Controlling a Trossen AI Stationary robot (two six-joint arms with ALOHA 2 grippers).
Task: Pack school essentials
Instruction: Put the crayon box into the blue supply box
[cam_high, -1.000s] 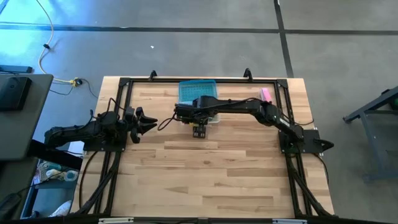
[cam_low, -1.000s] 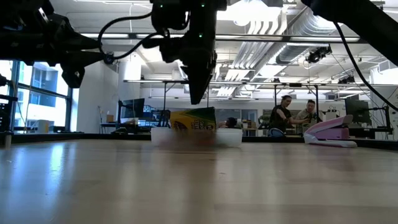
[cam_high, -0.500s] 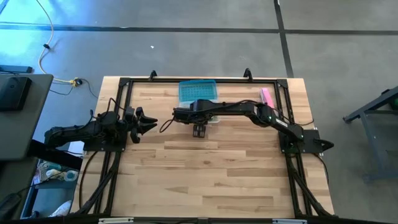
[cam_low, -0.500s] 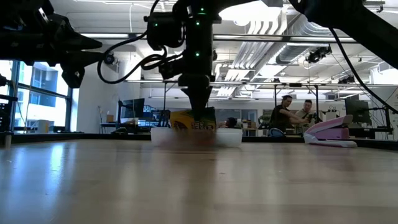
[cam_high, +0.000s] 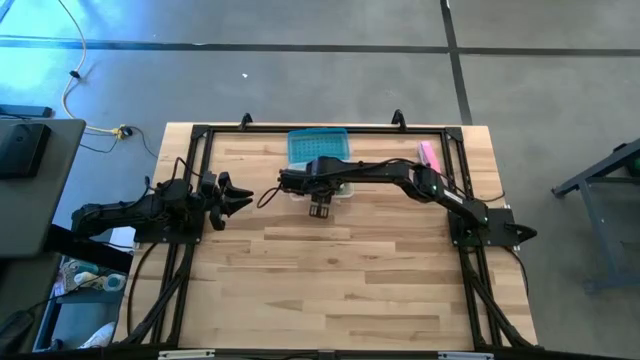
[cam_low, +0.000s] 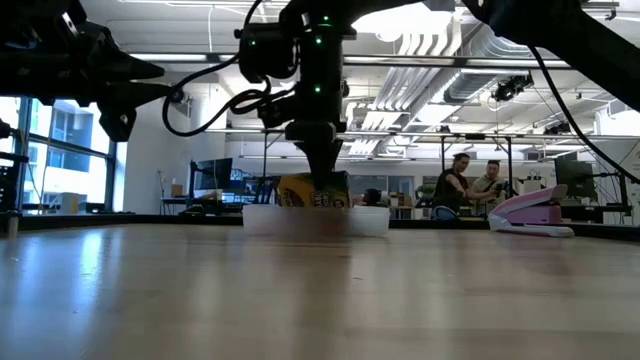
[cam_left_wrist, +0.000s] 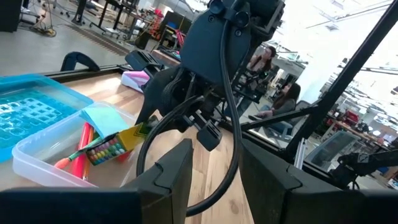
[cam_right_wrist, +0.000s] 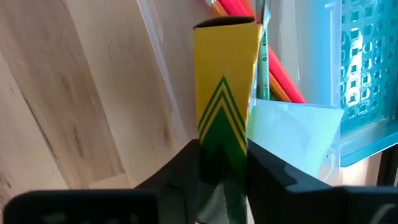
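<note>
Gripping the yellow-green crayon box (cam_right_wrist: 224, 93) in our right claw (cam_right_wrist: 222, 163), we hold it over the clear bin (cam_left_wrist: 37, 155); left claw (cam_left_wrist: 211, 168) waits, released.

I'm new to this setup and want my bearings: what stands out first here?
The right gripper reaches to the table's far middle, its fingers closed on a yellow-green crayon box standing in a clear bin of pens. A blue lid lies just beyond, a pink stapler sits at the far right, and the left gripper waits at the left edge.

bare tabletop (cam_high: 340, 290) in front, right claw (cam_high: 320, 207) over container (cam_high: 318, 150)
</note>
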